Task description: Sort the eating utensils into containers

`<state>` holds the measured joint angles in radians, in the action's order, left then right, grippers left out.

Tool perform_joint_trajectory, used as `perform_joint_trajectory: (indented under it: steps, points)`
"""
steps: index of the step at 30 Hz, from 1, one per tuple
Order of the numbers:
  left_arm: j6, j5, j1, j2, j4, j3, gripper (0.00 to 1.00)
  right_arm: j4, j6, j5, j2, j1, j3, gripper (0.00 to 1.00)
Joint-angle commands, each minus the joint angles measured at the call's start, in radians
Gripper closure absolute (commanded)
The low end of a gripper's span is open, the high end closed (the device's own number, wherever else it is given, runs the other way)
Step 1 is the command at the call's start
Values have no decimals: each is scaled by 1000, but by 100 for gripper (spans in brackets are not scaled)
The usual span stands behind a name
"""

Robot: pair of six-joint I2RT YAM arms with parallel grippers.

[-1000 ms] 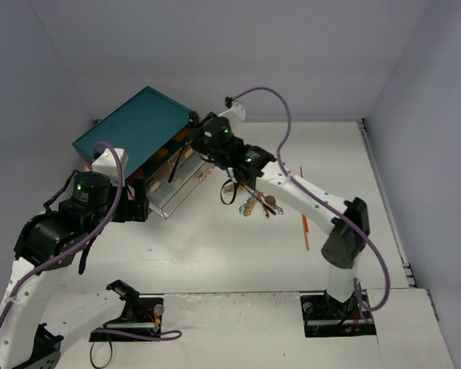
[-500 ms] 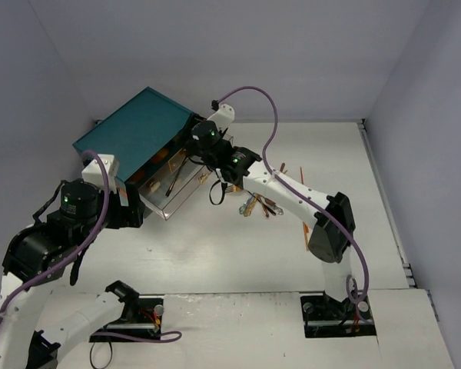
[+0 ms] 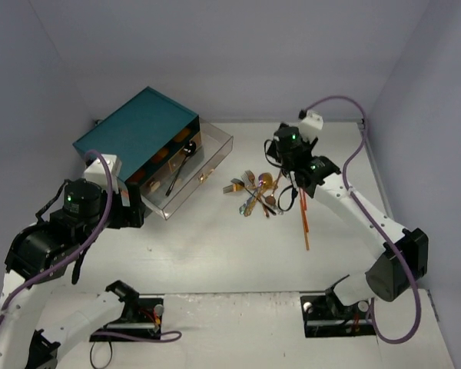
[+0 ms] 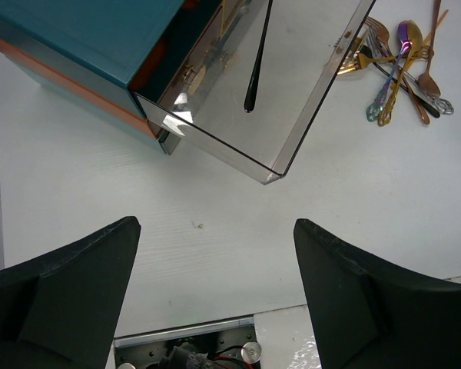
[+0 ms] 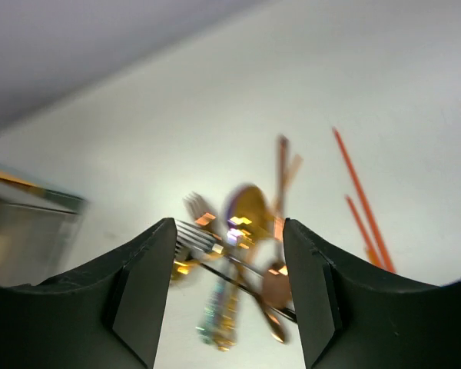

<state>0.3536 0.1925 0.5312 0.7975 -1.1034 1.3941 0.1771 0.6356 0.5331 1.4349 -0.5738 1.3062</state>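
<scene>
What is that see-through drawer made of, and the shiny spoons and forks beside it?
The drawer looks like clear plastic, maybe acrylic: the table shows through its walls and its edges glint. The spoons and forks look like polished metal, gold, coppery and rainbow-tinted, with bright reflections.

Chest (image 3: 134, 131) sits at 10 o'clock on the table (image 3: 215, 254). Its drawer (image 3: 202, 177) sticks out toward 4 o'clock, one spoon (image 3: 178, 169) lying inside. Utensil pile (image 3: 255, 194) on the table at 3 o'clock of the drawer, apart from it. Chopsticks (image 3: 303, 223) at 4 o'clock of the pile. Right gripper (image 5: 229, 231) above the pile; left gripper (image 4: 215, 231) at 7 o'clock of the drawer.
</scene>
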Motion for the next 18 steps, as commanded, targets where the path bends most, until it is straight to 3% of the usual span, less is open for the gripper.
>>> perform_joint_trajectory:
  steps: [1, 11, 18]
  points:
    - [-8, 43, 4, 40, 37, 10, 21, 35, 21, -146, 104, 76, -111, 49]
    - [20, 40, 4, 72, 43, -14, 21, 30, 22, -257, 356, 121, -92, 53]
    - [14, 22, 4, 66, 39, -29, 21, 20, 32, -264, 425, 130, -85, 57]
